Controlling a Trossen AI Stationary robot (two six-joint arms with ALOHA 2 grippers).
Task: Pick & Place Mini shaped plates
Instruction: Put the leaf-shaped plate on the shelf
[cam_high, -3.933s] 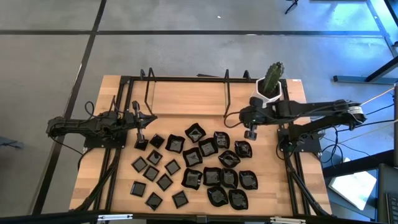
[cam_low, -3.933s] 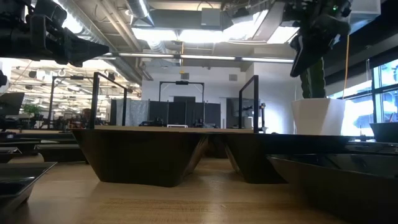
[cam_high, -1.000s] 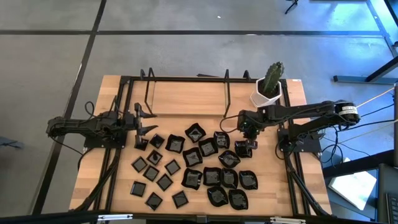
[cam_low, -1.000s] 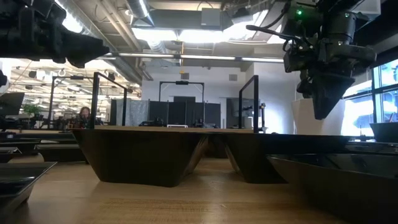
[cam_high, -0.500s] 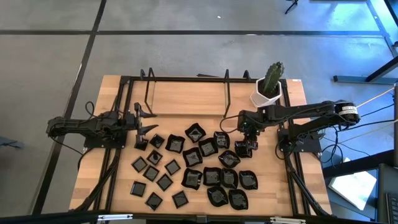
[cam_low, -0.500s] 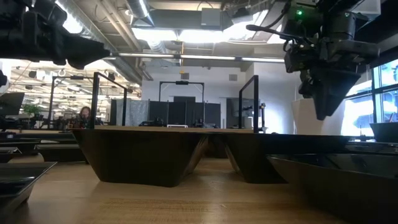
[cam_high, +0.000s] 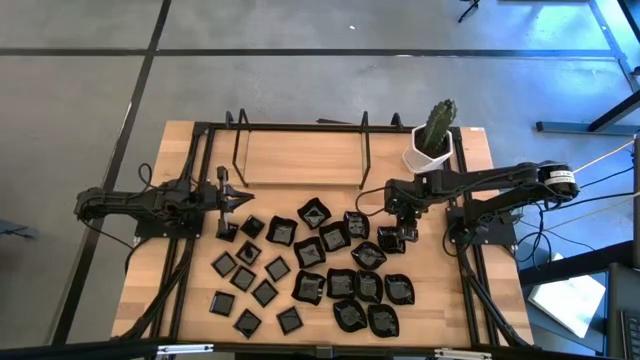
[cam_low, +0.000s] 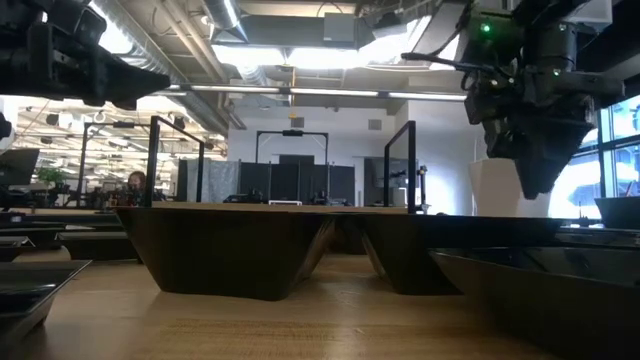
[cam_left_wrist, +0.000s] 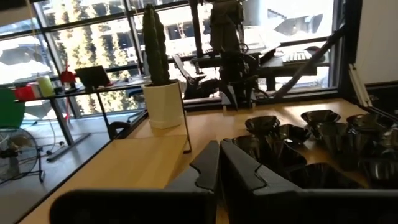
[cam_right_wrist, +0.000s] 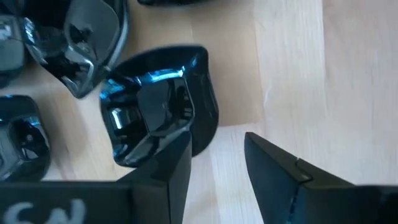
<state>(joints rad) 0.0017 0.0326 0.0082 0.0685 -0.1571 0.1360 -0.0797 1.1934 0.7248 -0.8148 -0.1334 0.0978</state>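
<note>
**Rim of the rounded plate lies beside the right tool's finger**

In the high view the right tool (cam_high: 403, 222) is seen over the upper right edge of the cluster of mini shaped plates (cam_high: 330, 270) on the table (cam_high: 300, 160). Its fingers are parted; nothing is gripped. In the right wrist view the rounded plate (cam_right_wrist: 158, 115) is set toward one finger (cam_right_wrist: 168, 171), not centred between both. The left tool (cam_high: 232, 200), at mid left, is clenched empty.

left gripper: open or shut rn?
Shut, holding nothing. In the left wrist view the left gripper's two fingers meet, above bare table.
</note>
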